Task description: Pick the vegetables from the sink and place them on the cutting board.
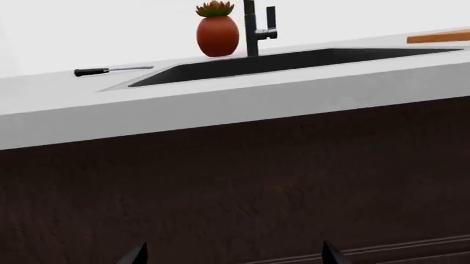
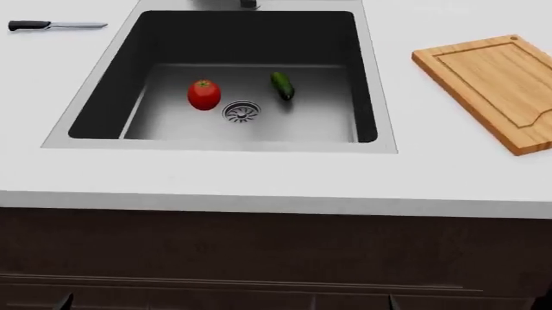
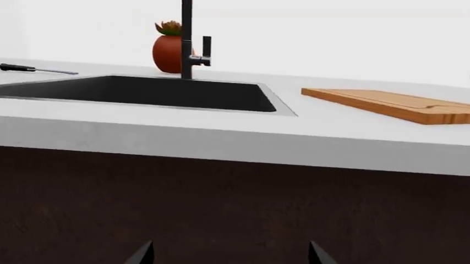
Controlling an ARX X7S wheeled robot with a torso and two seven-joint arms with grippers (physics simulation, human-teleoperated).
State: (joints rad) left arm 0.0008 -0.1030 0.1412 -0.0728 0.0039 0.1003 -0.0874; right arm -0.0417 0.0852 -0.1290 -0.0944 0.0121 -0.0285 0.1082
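Note:
A red tomato [image 2: 203, 95] and a short dark green cucumber [image 2: 282, 85] lie on the floor of the steel sink [image 2: 86, 103], either side of the round drain [image 2: 242, 111]. The wooden cutting board [image 2: 496, 84] lies on the counter to the sink's right; it also shows in the right wrist view [image 3: 389, 103]. My left gripper [image 1: 233, 257] and right gripper [image 3: 229, 256] are open and empty, low in front of the dark cabinet, below counter height. Only their fingertips [image 1: 136, 255] show. The vegetables are hidden in both wrist views.
A black-handled knife [image 2: 53, 26] lies on the counter left of the sink. A dark faucet [image 3: 187, 38] and a red potted plant [image 1: 217, 33] stand behind the sink. The white counter edge [image 2: 276, 194] overhangs the dark cabinet front [image 2: 276, 258].

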